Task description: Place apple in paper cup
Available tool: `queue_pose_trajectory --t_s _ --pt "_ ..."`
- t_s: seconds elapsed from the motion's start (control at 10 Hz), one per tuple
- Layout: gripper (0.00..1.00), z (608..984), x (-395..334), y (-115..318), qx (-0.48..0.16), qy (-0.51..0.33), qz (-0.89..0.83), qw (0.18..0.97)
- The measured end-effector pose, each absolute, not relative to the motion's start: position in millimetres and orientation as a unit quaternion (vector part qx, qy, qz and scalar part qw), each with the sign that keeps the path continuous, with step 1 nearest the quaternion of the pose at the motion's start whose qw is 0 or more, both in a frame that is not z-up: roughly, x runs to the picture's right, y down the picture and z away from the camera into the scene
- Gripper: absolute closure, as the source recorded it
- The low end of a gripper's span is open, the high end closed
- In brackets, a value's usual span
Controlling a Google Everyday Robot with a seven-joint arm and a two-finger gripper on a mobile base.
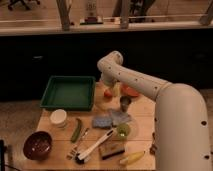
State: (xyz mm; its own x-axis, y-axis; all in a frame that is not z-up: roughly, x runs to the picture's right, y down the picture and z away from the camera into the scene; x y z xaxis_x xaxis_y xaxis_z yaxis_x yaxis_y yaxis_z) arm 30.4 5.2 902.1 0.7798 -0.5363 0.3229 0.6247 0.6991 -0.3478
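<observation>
The apple (pixel 107 93) is a small orange-red fruit on the wooden table, just right of the green tray (pixel 69 93). The paper cup (pixel 59 118) is short and white and stands below the tray's front left part, far left of the apple. My gripper (pixel 108 84) hangs at the end of the white arm, directly over the apple and very close to it. The arm hides the far side of the apple.
A flat orange dish (pixel 131 91) lies right of the apple and a metal cup (pixel 125 102) stands in front of it. A blue cloth (pixel 110 120), green fruit (pixel 122 131), cucumber (pixel 76 130), dark bowl (pixel 37 145), white brush (pixel 95 145), sponge (pixel 112 148) and banana (pixel 131 157) lie nearer.
</observation>
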Motion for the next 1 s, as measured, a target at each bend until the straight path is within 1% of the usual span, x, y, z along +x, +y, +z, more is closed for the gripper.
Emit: queue_pose_trajectory --t_s 0.4,1.0 --pt "0.2 924.5 32.4 22.7 -0.253 -0.107 -0.313 0.909" --pt "0.2 938.5 34.7 34.5 -0.268 -0.114 -0.311 0.905"
